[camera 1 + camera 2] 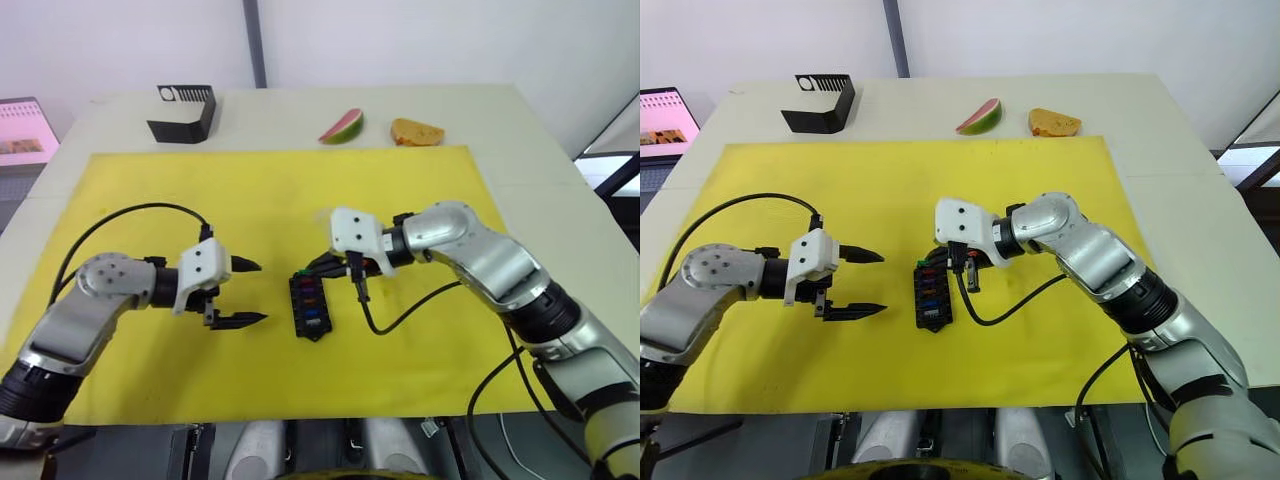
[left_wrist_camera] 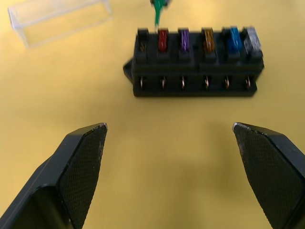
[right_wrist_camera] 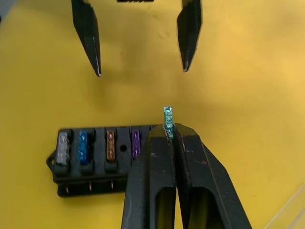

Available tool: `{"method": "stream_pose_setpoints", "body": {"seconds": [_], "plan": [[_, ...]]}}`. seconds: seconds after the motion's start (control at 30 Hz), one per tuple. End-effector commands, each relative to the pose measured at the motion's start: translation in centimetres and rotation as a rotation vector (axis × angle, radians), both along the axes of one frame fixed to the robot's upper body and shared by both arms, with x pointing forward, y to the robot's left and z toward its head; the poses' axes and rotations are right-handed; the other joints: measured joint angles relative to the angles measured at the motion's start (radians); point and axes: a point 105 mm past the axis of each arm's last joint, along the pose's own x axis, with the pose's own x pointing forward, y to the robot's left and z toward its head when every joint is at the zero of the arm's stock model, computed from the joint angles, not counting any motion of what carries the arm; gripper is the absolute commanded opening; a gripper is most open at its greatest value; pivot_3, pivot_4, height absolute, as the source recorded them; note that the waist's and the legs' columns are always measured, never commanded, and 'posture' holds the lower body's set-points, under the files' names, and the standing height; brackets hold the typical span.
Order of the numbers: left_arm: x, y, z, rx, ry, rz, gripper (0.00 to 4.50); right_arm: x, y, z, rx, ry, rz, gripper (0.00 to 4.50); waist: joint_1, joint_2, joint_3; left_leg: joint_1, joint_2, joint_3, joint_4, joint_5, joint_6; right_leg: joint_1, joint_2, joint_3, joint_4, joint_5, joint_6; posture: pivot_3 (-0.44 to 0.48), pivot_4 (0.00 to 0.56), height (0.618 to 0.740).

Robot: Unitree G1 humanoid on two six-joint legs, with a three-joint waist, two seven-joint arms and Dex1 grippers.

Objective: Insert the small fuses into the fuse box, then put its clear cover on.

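Two black fingers of the right gripper are pressed together on a little green fuse. The fuse sticks up out of the fingertips, thin and straight.

Just under those fingertips sits the fuse box, a small black block on the yellow mat. One row holds a red fuse, a purple fuse, a tan fuse, a blue fuse and a grey fuse. One end slot, next to the red one, looks empty. The green fuse hangs right beside that slot. Metal terminals run along the side of the box.

Across the box from the right fingers, the left gripper waits with its fingers spread wide. It holds nothing and touches nothing.

The clear cover lies on the mat, off to one side of the box, past the end with the empty slot.

What could go wrong? I think the green fuse could miss the slot if it comes down a bit crooked. Then its legs might bend, or it might slip out of the fingers. Pushing down could also slide the light box along the mat, since nothing holds it.
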Motion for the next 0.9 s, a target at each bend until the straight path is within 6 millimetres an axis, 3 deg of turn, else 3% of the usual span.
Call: {"method": "stream_pose_setpoints", "body": {"seconds": [0.03, 0.9], "plan": [[0.1, -0.2, 0.3, 0.012, -0.031, -0.015, 4.43, 0.2, 0.5, 0.9, -0.007, -0.061, 0.044, 0.0, -0.002, 0.0, 0.0, 0.0, 0.0, 0.0, 0.0, 0.0, 0.0, 0.0, 0.0, 0.0, 0.0, 0.0, 0.0, 0.0, 0.15, 0.74], [0.5, -0.9, 0.7, -0.005, -0.048, -0.033, 4.43, 1.4, 0.5, -0.1, -0.027, -0.062, 0.035, 0.0, -0.001, 0.0, 0.0, 0.001, 0.0, 0.0, 0.0, 0.001, -0.003, 0.0, 0.0, 0.0, 0.002, 0.0, 0.0, 0.0, 0.15, 0.74]]}}
